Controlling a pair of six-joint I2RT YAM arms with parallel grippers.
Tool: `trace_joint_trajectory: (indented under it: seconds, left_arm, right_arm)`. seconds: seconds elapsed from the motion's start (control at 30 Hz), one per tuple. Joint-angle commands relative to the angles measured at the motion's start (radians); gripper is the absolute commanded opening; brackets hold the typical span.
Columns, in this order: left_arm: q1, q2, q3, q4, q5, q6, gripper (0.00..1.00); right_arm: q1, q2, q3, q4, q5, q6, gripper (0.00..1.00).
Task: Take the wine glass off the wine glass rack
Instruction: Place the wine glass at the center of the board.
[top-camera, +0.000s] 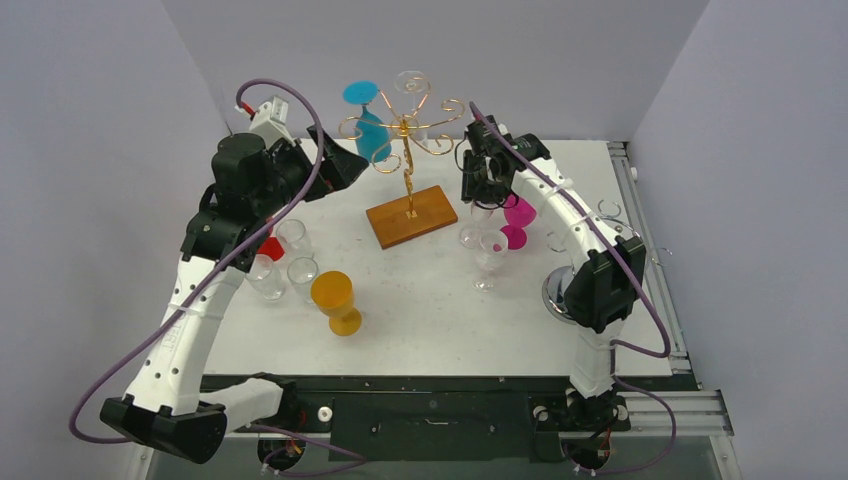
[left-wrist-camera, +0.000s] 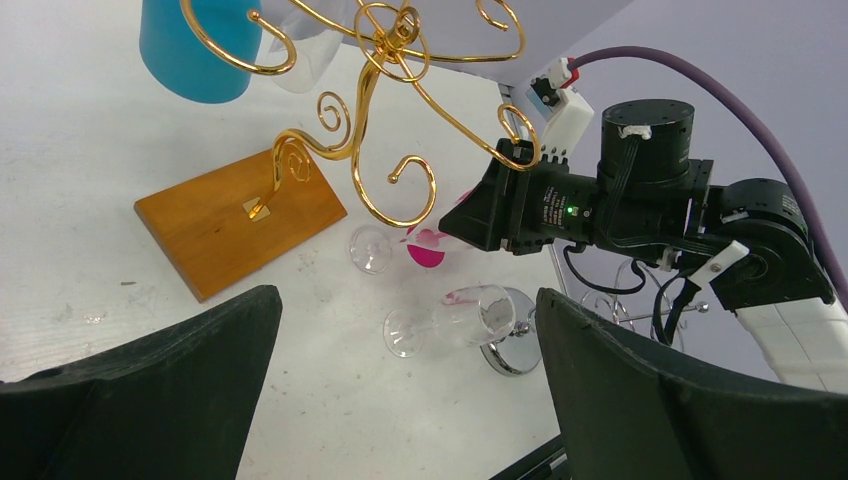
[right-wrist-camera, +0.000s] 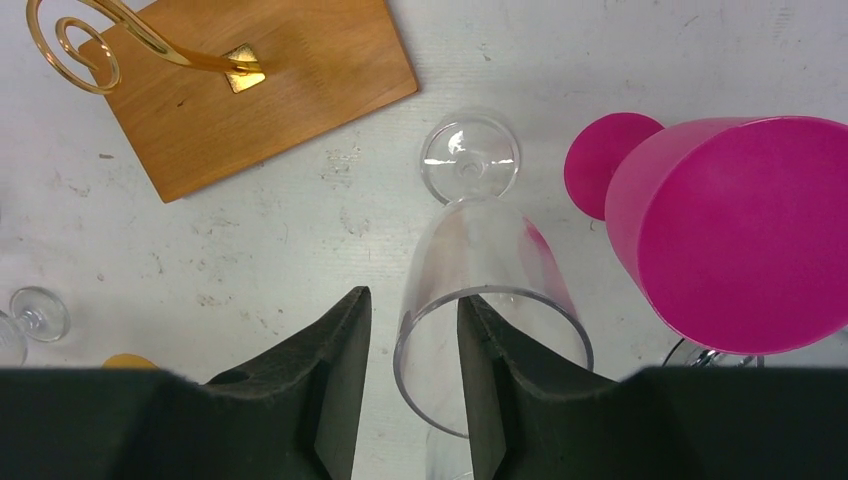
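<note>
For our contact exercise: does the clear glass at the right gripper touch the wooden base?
Apart: right wrist view shows bare table between glass and base.

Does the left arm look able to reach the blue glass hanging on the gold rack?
Likely yes: the left gripper, jaws wide open, sits beside the blue glass, with nothing between them.

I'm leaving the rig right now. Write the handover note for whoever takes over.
Left gripper: open, empty, near the gold wine glass rack.
Right gripper: jaws apart astride the rim of a clear wine glass, foot on the table beside the pink glass.
Done: that glass is off the rack.
To do: a blue glass and a second clear glass hang on the rack.
</note>
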Motion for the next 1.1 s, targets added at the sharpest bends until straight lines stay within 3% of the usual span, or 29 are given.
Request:
trace_joint_trajectory:
  seconds: [0.0,1.07]
  left_arm:
    - [-0.004,0.007,0.043,0.051,0.018,-0.006,0.96]
    - [0.084,0.076,0.103,0.078,0.047,-0.054,0.96]
  right_arm:
    - [-0.003,-0.042,0.047,0.017,0.003,0.009,0.35]
    - [-0.011,-0.213,-0.044,0.115,0.008,0.055,0.40]
